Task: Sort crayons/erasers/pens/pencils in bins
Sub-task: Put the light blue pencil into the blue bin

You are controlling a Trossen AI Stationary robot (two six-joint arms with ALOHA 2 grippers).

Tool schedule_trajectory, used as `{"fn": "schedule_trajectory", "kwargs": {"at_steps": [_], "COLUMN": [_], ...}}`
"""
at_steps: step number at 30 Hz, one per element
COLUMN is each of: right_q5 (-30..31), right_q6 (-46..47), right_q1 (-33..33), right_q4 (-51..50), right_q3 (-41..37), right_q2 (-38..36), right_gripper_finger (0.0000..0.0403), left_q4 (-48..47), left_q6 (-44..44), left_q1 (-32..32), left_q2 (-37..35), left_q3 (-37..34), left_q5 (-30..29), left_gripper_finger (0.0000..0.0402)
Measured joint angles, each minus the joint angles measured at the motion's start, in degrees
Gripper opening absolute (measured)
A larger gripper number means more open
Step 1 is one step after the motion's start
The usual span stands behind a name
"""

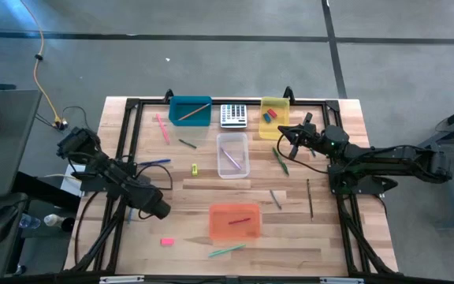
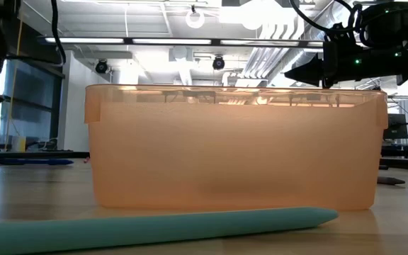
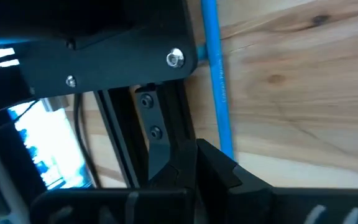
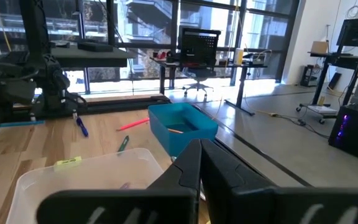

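My right gripper [image 1: 288, 138] hovers shut and holding nothing beside the yellow bin [image 1: 274, 101], which holds blue and red erasers. It shows high over the orange bin [image 2: 232, 149] as well. My left gripper [image 3: 197, 149] is shut at the table's left edge, near a blue pen [image 3: 219, 87] lying flat. The teal bin [image 1: 189, 120] holds a tan pencil. The clear bin [image 1: 232, 167] holds a purple pen, and the orange bin [image 1: 235, 230] a red crayon. Lying loose are a pink pencil [image 1: 162, 128], a yellow-green eraser [image 1: 195, 169], a pink eraser [image 1: 167, 241] and green pens [image 1: 280, 160] [image 1: 227, 250].
A grey-keyed calculator [image 1: 233, 115] sits between the teal and yellow bins. A black frame [image 1: 120, 134] runs along the table's edges. Thin dark sticks [image 1: 310, 197] [image 1: 275, 199] lie on the right half. A teal-green pen [image 2: 154, 230] lies in front of the orange bin.
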Motion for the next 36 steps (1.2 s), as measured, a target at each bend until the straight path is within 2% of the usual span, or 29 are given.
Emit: {"fn": "schedule_trajectory", "kwargs": {"at_steps": [14,20,25,36], "right_q5": [0.0,0.0,-0.01,0.0], "right_q6": [-0.42,-0.44,-0.55,-0.52], "right_q1": [-0.02,-0.02,-0.02,0.0], "right_q4": [-0.77,-0.87,-0.86,-1.06], "right_q3": [0.0,0.0,0.0,0.0], "right_q2": [0.0,0.02,0.02,0.02], "right_gripper_finger": [0.0,0.0,0.0,0.0], "left_q4": [4.38,5.55,5.5,6.89], "left_q6": [3.85,3.67,7.01,10.92], "left_q1": [2.65,2.67,2.67,2.69], "left_q2": [9.78,10.31,10.43,10.39], "left_q3": [-0.02,0.59,3.39,8.94], "left_q5": [-0.05,-0.84,-1.46,-6.29], "left_gripper_finger": [0.0,0.0,0.0,0.0]}}
